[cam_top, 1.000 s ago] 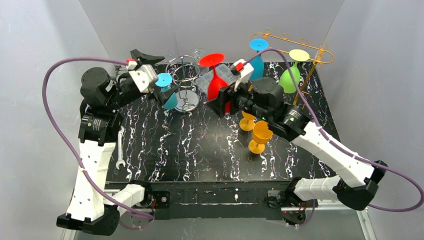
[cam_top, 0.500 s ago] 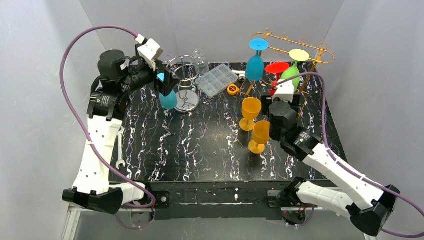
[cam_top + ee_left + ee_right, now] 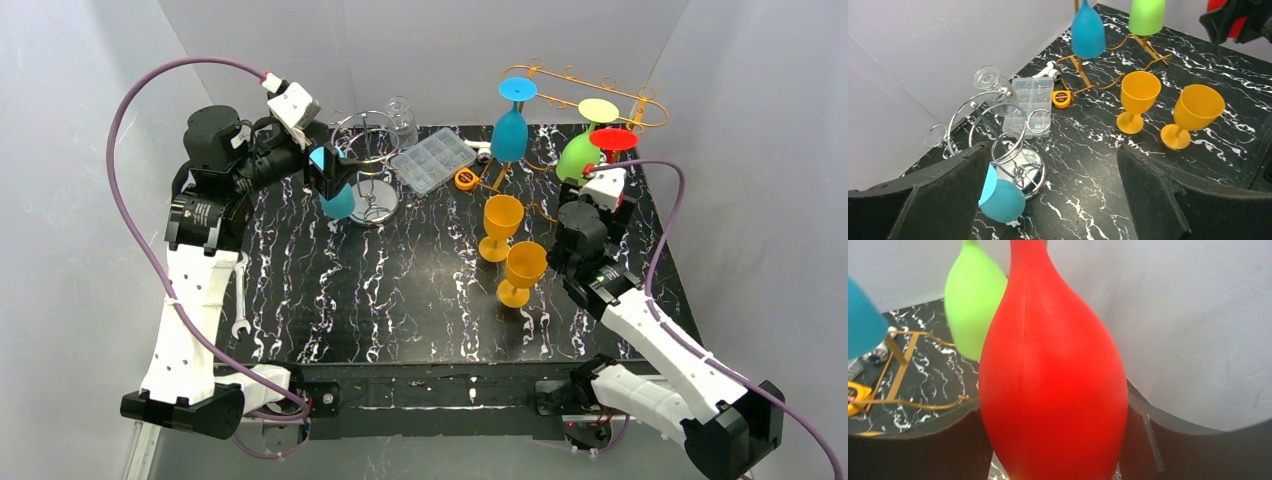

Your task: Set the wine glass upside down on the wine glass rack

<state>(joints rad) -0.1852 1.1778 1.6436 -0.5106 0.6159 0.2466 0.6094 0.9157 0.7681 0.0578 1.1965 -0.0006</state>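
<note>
My right gripper (image 3: 600, 192) is shut on the bowl of a red wine glass (image 3: 1053, 370), held upside down with its foot (image 3: 613, 139) up. The glass is at the right end of the gold wire rack (image 3: 560, 78), just right of a hanging green glass (image 3: 577, 158). A blue glass (image 3: 509, 135) hangs upside down at the rack's left end. My left gripper (image 3: 1053, 155) is open at the back left. A teal glass (image 3: 1000, 197) hangs upside down from a silver ring rack (image 3: 998, 125), right beside my left finger.
Two orange goblets (image 3: 502, 222) (image 3: 524, 270) stand upright mid-table, left of my right arm. A clear compartment box (image 3: 432, 160), a yellow tape measure (image 3: 465, 179) and a clear glass (image 3: 400, 108) lie at the back. A wrench (image 3: 241, 300) lies at the left edge.
My right gripper has carried the red glass from the table's back middle to the right end of the gold rack. My left arm has sunk and drawn back slightly beside the teal glass.
</note>
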